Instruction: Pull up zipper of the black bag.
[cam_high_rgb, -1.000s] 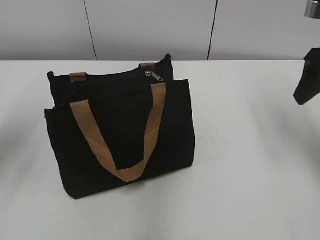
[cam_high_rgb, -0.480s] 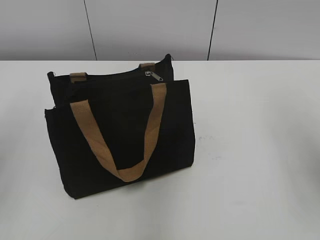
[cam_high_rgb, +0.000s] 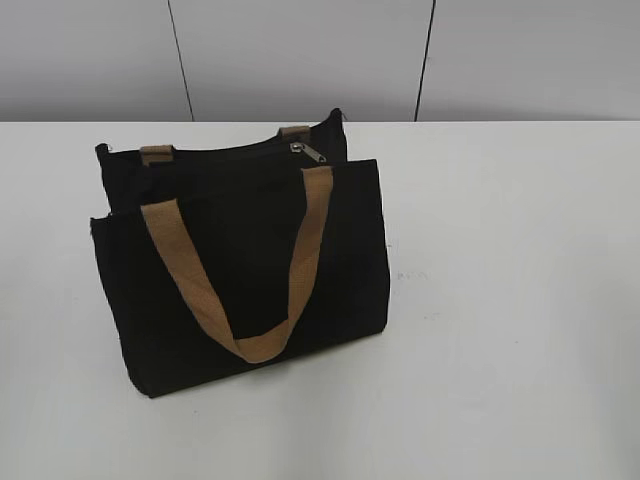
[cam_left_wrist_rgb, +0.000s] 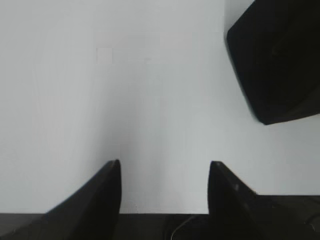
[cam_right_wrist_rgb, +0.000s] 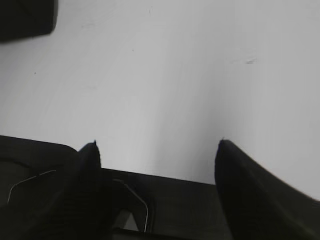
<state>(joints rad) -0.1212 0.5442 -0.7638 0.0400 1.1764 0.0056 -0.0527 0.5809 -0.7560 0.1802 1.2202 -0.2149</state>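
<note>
Black bag (cam_high_rgb: 240, 270) stands upright on the white table (cam_high_rgb: 500, 300), left of centre. Tan handle (cam_high_rgb: 245, 265) hangs down its near face. Zipper (cam_high_rgb: 309, 151), small silver pull tab, lies at the right end of the top edge, far side. Left end effector (cam_left_wrist_rgb: 164, 172) released, jaws spread over bare table, bag corner to its far right. Right end effector (cam_right_wrist_rgb: 157, 150) released, holding nothing, bag corner at far left.

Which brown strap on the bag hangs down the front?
The long tan webbing handle looping down the black fabric bag's front panel; the other shows only two short stubs behind.
</note>
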